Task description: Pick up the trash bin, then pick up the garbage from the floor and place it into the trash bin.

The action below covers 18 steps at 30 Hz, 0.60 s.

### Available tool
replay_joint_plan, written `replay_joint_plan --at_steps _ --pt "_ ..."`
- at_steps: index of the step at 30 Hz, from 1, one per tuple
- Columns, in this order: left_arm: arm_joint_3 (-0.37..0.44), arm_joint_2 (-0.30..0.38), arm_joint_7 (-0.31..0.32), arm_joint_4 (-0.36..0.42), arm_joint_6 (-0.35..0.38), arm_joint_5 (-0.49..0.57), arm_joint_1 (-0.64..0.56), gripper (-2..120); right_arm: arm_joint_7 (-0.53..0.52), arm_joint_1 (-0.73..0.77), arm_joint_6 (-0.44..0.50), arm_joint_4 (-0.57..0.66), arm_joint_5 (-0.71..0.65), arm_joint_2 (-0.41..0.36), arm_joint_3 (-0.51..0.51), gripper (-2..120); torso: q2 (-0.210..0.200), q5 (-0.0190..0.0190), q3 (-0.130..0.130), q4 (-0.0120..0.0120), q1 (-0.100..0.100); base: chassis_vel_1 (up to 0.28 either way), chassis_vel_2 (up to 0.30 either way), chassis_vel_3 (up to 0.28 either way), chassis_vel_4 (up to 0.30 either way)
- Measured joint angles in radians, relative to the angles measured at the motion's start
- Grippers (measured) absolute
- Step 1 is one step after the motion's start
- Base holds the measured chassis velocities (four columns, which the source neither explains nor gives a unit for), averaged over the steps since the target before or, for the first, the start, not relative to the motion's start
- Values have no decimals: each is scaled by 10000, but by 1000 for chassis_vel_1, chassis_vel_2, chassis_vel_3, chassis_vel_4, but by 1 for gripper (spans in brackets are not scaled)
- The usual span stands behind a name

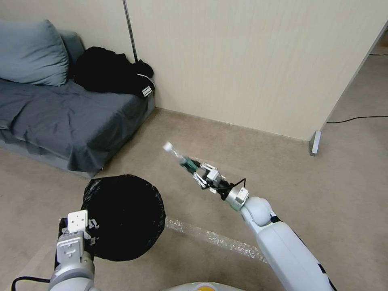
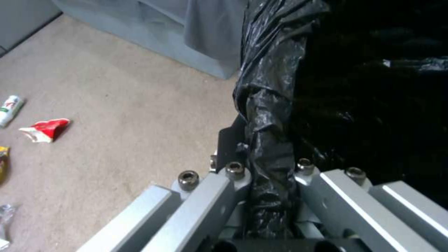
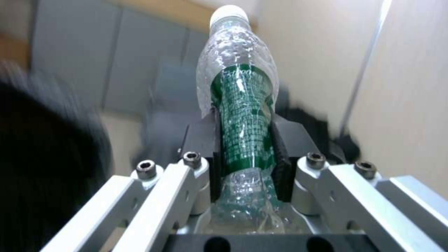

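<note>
Green-labelled bottle [image 3: 243, 115] clamped between right fingers [image 3: 285, 154], seemingly mid-body

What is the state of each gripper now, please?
Left gripper: closed on the trash bin rim.
Right gripper: closed on a green-labelled plastic bottle, held in the air.

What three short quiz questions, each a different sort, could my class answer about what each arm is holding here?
1. True or false: the right tool grips a bottle by its green label.
2. What does the left tool clamp? A) sofa cover B) the bin at its bag-covered rim C) a red wrapper
3. Fill in: the bottle's cap is ____ in colour.

Key: 1 true; 2 B; 3 white.
</note>
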<state>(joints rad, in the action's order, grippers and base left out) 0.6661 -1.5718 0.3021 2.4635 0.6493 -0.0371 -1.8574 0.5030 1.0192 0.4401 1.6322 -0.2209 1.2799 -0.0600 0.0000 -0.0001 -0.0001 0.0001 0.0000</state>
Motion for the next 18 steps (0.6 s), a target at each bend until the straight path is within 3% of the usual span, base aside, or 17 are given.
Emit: replay_joint_plan --at_steps 6,14,18 --pt "-69 16 -6 -20 -17 3 -5 1 -643 446 -562 2132 -1036 -494 1284 18 -1 2 0 -1 0 0 0 0 0" --pt "-102 18 -26 -19 -41 18 -15 1 -1208 573 -617 2379 -566 -928 2547 18 0 1 0 -1 0 0 0 0 0" --pt "-112 -5 -57 -4 -53 36 17 1 -1378 569 -581 1943 31 -925 3106 18 0 1 1 -1 0 0 0 0 0"
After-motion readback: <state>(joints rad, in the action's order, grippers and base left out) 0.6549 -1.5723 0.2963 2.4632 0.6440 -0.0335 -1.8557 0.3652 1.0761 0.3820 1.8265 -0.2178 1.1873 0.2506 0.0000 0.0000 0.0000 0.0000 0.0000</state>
